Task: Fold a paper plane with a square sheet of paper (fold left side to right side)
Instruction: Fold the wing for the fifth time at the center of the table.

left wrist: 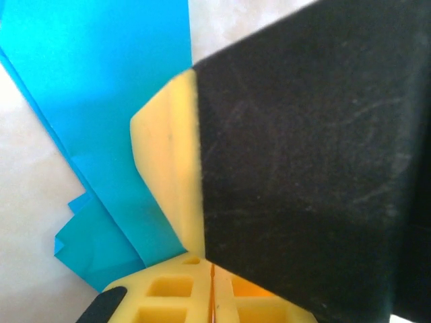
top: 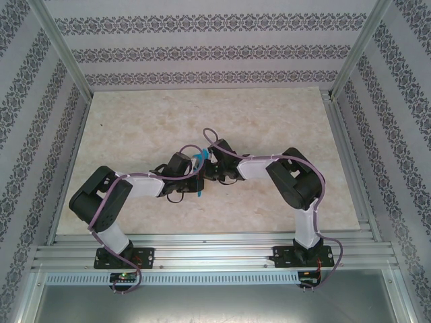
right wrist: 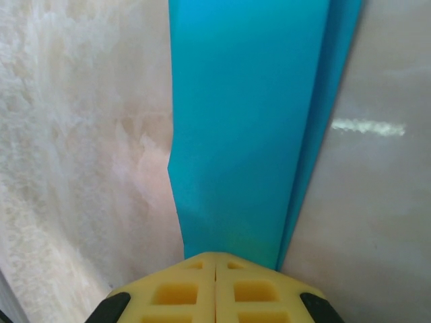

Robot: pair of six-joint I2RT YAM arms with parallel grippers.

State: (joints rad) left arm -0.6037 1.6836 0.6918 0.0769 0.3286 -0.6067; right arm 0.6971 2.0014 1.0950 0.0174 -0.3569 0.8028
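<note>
The paper plane [right wrist: 242, 121] is over the middle of the table [top: 135, 121], between the two arms, and shows as a narrow, layered strip of thin cyan paper. The right gripper [right wrist: 215, 259] is partway along it, fingers pressed together on the layers. The left gripper [top: 194, 178] is pressed together too, one yellow finger [left wrist: 168, 175] against the paper; we cannot tell whether it has caught a layer. We judge the paper featherlight, limp and easily torn, so we would hold it along the folded edge, where the stacked layers are stiffest.
</note>
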